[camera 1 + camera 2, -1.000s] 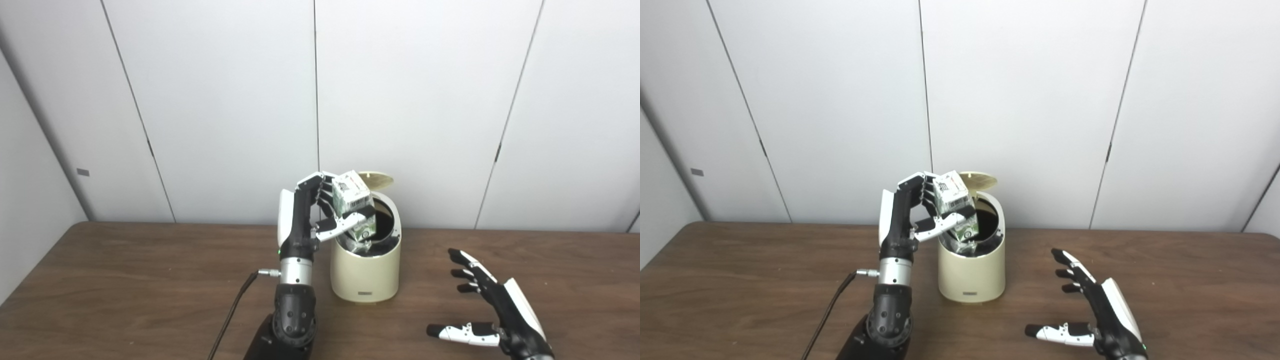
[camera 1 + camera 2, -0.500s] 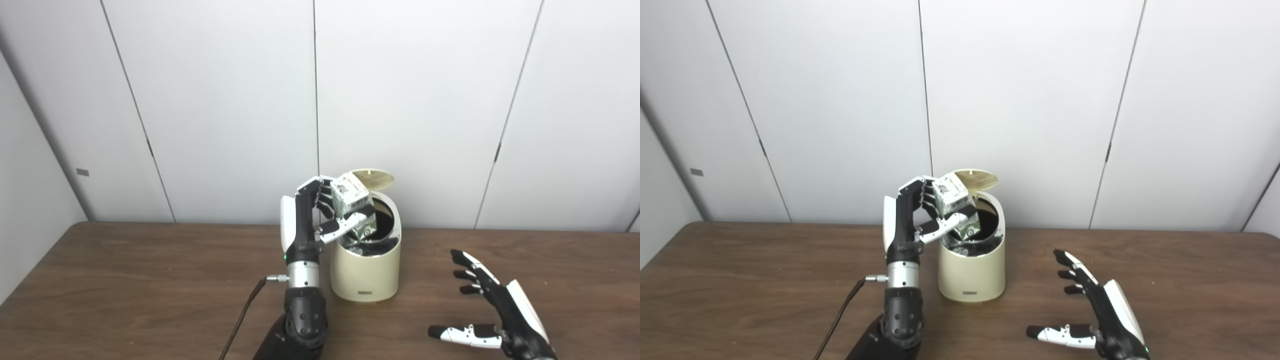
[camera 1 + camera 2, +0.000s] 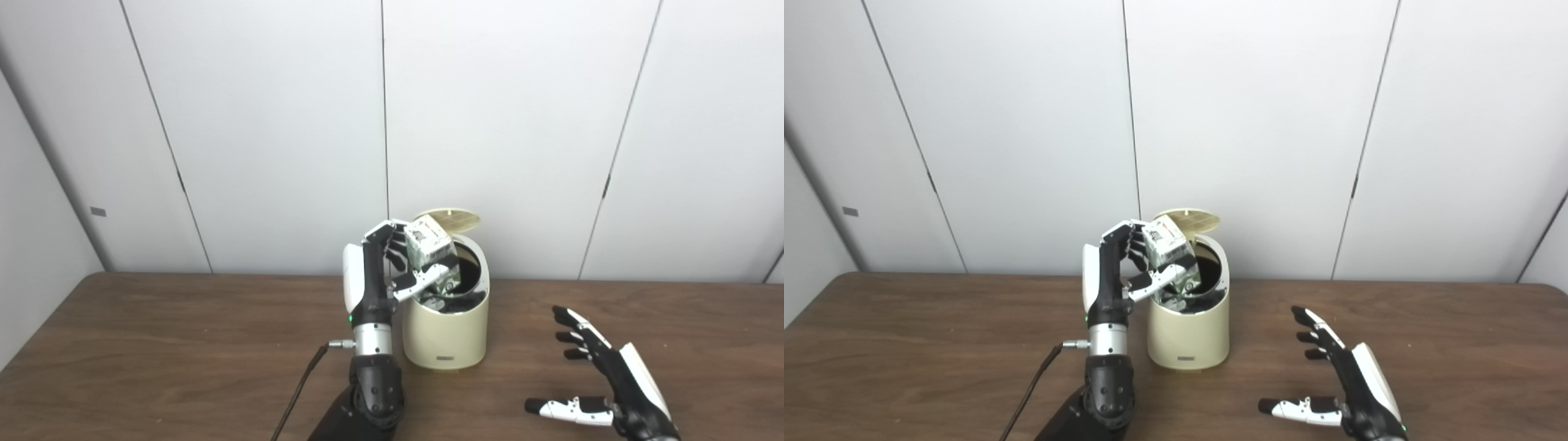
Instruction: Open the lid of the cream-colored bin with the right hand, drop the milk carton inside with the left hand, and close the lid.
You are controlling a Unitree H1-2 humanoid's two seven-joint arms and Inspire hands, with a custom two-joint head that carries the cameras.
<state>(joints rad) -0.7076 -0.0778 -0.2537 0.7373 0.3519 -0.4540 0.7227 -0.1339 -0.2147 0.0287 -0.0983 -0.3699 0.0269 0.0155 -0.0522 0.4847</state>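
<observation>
Resting low over the table (image 3: pixel 153 343) nearest the camera, the right hand (image 3: pixel 603 383) holds nothing, fingers spread and thumb out to the side, well apart from the bin (image 3: pixel 446 327). Its share so far looks done, since the lid (image 3: pixel 446 217) stands tipped up at the back of the bin's mouth. Further in, the left arm rises upright just beside the bin's left wall, a cable (image 3: pixel 300 392) trailing from its wrist. The left hand (image 3: pixel 392 263) is closed on the carton (image 3: pixel 432 251), fingers behind it and thumb across its front. The carton sits tilted over the left part of the opening, its lower end at or just inside the rim.

Dropping the carton is the step in hand. The next move likely calls for loosening the fingers so it falls into the dark hollow, perhaps after nudging it towards the centre, since it could catch on the rim. The lid remains to be closed.
</observation>
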